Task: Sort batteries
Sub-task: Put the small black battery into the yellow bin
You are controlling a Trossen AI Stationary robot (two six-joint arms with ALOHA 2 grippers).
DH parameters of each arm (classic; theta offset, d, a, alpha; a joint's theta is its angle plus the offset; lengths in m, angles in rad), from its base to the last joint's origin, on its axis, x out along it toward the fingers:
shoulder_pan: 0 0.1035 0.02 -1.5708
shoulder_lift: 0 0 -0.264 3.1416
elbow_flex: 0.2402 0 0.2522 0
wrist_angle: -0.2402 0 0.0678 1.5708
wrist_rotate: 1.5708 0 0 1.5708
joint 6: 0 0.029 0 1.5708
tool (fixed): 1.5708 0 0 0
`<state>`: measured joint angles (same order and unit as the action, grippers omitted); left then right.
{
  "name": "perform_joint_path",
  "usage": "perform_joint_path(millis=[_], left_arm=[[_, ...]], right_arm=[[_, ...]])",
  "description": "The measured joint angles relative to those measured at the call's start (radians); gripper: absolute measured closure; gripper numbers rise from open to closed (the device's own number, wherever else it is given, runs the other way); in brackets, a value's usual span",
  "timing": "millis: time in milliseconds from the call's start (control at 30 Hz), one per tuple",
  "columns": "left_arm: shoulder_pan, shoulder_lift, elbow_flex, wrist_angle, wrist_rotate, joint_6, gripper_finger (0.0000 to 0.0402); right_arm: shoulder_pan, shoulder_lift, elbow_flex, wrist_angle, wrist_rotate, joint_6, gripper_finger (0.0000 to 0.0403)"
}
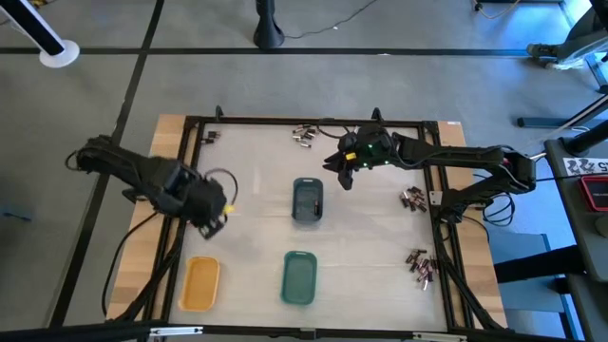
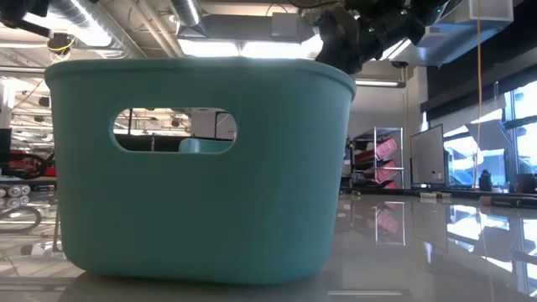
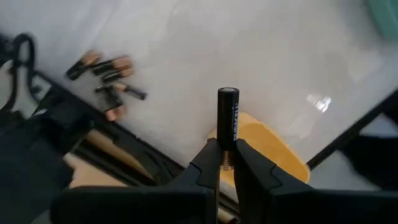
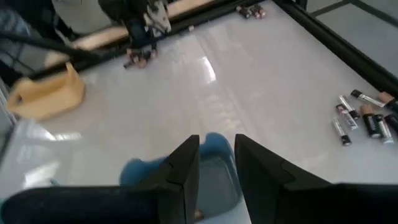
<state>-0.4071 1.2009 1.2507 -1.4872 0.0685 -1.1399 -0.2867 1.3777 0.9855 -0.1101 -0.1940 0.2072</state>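
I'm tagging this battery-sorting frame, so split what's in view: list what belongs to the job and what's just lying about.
Belongs to the job:
- battery clamped in the left gripper
- loose batteries on the table
- yellow tray, green tray, grey-blue tray
- right gripper, above the grey-blue tray, nothing visible between its fingers

Just lying about:
- black stand base on the floor
- white round base

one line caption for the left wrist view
Left gripper fingers hold a dark battery upright above the yellow tray.

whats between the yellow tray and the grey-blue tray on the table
Nothing lies there: the high view shows bare white tabletop between the yellow tray and the grey-blue tray.
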Motion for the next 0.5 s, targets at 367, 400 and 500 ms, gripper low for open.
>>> perform_joint_path(millis=[367, 400, 500], left_arm=[[-0.32, 0.229, 0.0, 0.097, -0.01, 0.079, 0.0377], [-0.338, 0.247, -0.001, 0.12, -0.01, 0.083, 0.0377], [-0.378, 0.294, -0.001, 0.171, -0.009, 0.099, 0.0376]], right_arm=[[0.107, 0.0, 0.0, 0.013, 0.113, 0.102, 0.0299], [0.116, 0.0, 0.0, 0.013, 0.123, 0.109, 0.0299], [0.143, 0.0, 0.0, 0.013, 0.148, 0.137, 0.0299]])
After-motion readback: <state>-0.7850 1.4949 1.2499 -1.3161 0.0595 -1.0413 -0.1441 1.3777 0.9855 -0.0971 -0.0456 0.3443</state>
